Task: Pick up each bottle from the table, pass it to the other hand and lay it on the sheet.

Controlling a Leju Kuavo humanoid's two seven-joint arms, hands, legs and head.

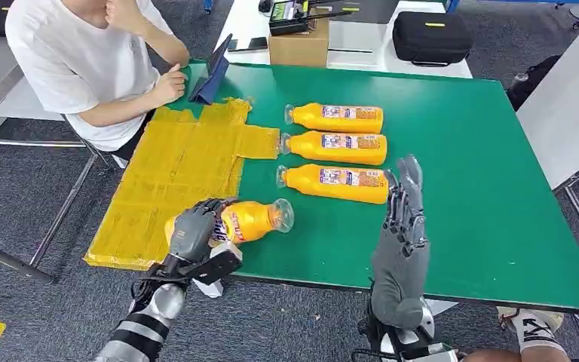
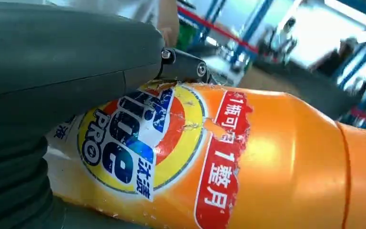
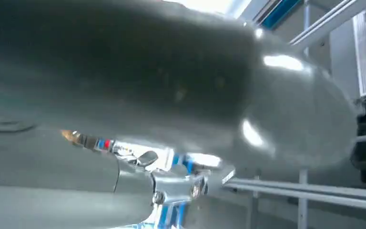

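Note:
My left hand (image 1: 194, 230) grips an orange bottle (image 1: 250, 220) around its labelled body, holding it on its side over the near edge of the yellow sheet (image 1: 173, 177), its clear cap pointing right. Up close, the bottle (image 2: 248, 162) shows its round label under my thumb (image 2: 66, 62). Three more orange bottles lie side by side on the green table (image 1: 467, 173): the far one (image 1: 335, 118), the middle one (image 1: 335, 148) and the near one (image 1: 333, 182). My right hand (image 1: 404, 204) is raised by the near bottle's base, fingers straight and upward, holding nothing.
A person in a white shirt (image 1: 83, 60) sits at the table's far left corner with a tablet (image 1: 212, 72). A cardboard box (image 1: 298, 47) and a black case (image 1: 431, 36) stand beyond the far edge.

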